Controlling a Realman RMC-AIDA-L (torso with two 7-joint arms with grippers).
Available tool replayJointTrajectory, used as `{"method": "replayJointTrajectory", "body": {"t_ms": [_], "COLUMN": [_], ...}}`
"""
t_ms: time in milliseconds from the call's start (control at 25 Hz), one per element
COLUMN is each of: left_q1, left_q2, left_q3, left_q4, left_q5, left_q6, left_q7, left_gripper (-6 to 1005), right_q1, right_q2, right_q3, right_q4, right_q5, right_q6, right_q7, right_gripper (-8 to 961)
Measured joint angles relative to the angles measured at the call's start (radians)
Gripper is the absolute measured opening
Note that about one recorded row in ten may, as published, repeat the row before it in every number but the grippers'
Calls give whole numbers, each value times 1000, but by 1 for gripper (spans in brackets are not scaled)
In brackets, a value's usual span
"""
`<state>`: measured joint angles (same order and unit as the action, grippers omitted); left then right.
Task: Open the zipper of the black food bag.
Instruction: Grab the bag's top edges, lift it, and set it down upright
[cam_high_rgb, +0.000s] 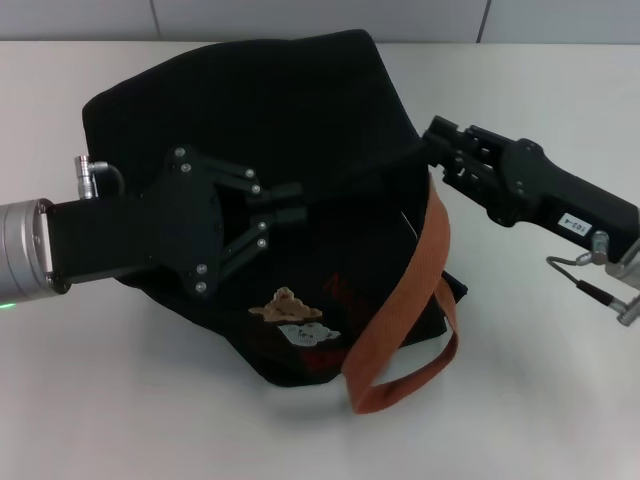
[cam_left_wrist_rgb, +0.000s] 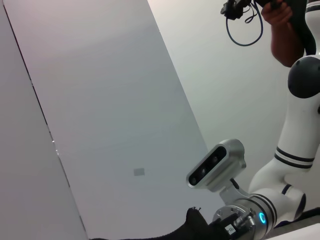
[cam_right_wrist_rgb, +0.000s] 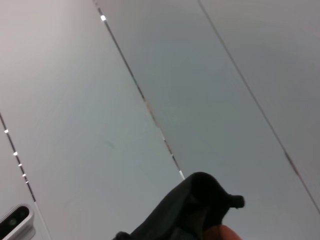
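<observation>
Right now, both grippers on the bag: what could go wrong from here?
1. The left gripper is pinched at the bag's top seam; the pull tab isn't visible, so it may hold only fabric.
2. The right gripper is at the bag's far corner; whether it is shut cannot be told. If it slips, the soft bag may drag along rather than unzip.
3. The orange strap loops loose below the right gripper and could snag it.

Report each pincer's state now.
Left pincer: shut on the black food bag at its top seam.
Right pincer: at the bag's edge; open or shut cannot be told.
</observation>
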<state>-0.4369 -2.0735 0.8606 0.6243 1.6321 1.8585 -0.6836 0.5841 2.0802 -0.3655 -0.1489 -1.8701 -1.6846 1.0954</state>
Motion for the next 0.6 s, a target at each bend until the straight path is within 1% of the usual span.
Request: {"method": "replayJointTrajectory", "body": {"t_ms": [280, 600], "left_q1": [-1, -2], "left_q2": [-2, -2], "left_q3": [0, 11], "left_q4": [-1, -2], "left_q5": [0, 0], "left_q6": [0, 0], "left_q7": [0, -1], "left_gripper": [93, 93], "right_q1": [32, 58], "right_q2": [1, 1], "right_q3": [-25, -41], "right_q4": [4, 5], "right_q5": [0, 0], "right_q6": [1, -1], "right_q7": [14, 36], "right_gripper": [357, 363]}}
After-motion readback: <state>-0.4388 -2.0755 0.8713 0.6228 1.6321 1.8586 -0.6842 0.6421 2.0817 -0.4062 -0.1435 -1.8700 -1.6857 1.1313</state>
